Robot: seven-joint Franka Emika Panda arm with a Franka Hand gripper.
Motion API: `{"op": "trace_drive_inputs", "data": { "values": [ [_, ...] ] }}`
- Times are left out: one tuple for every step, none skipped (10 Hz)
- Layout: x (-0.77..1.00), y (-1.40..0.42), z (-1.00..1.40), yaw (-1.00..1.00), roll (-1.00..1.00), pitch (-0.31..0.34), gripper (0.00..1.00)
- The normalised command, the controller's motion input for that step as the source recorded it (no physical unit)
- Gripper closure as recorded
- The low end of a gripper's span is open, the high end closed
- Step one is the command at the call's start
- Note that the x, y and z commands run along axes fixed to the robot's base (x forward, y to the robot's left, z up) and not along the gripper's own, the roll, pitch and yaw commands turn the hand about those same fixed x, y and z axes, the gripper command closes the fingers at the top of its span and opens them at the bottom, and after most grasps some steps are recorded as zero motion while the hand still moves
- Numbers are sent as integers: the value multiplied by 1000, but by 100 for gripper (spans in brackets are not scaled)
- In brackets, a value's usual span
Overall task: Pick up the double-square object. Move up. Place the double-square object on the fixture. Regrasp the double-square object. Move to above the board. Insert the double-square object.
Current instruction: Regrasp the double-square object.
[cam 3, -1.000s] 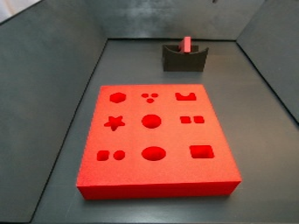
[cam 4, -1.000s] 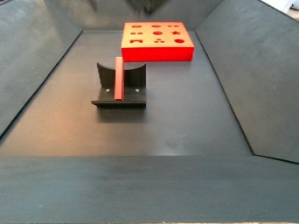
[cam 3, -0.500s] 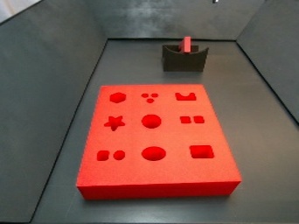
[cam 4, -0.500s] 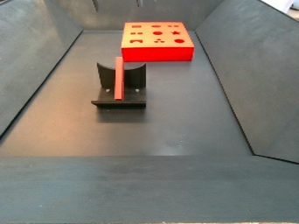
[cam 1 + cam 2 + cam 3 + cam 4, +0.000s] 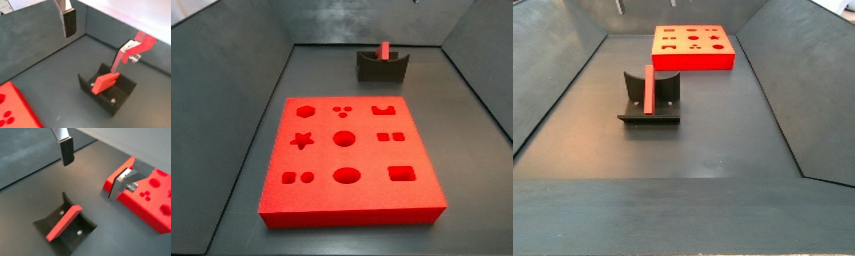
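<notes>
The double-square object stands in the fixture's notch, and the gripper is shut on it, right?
Not quite. The double-square object does stand in the fixture, but the gripper is open above it, holding nothing: both wrist views show its fingers spread apart, clear of the piece.

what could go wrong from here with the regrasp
1. The double-square object only leans upright in the fixture, and nothing holds it. A finger coming down off-centre could tip or knock it out.

2. The gripper is open and above the fixture, with nothing between the fingers. A poorly centred grasp would likely carry a tilt to the board, and its double-square cutout looks snug, so the piece might jam.
</notes>
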Motion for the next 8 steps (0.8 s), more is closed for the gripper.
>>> {"op": "trace_drive_inputs", "data": {
  "values": [
    [-33,-14,-1,30,1000,-42,0],
    [-29,-19,6,30,1000,-43,0],
    [-25,-16,11,31,1000,-40,0],
    [-12,-18,11,31,1000,-35,0],
    [4,-20,2,30,1000,-30,0],
    [19,-23,-3,30,1000,-20,0],
    [32,-23,-10,29,1000,-11,0],
    [44,-26,-7,31,1000,5,0]
  ]
}}
